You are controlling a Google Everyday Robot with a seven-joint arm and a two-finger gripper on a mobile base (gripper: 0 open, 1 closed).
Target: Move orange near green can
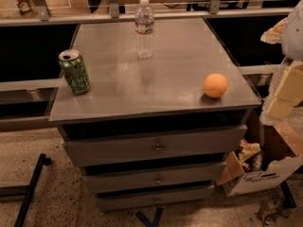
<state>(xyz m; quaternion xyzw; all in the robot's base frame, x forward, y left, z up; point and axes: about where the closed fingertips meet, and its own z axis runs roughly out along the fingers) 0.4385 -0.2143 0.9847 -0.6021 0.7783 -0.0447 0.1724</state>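
Observation:
The orange (pixel 215 85) sits on the grey cabinet top (pixel 156 79) near its front right corner. The green can (pixel 75 72), with black and pale markings and a silver top, stands upright near the front left edge, far from the orange. My gripper (pixel 285 91) shows as pale cream and white parts at the right edge of the view. It is to the right of the orange, beyond the cabinet's side, and touches neither object.
A clear plastic water bottle (pixel 144 28) stands upright at the back middle of the top. The cabinet has three drawers (pixel 158 148) in front. An open cardboard box (pixel 265 171) sits on the floor at right. A black bar (pixel 31 188) lies on the floor at left.

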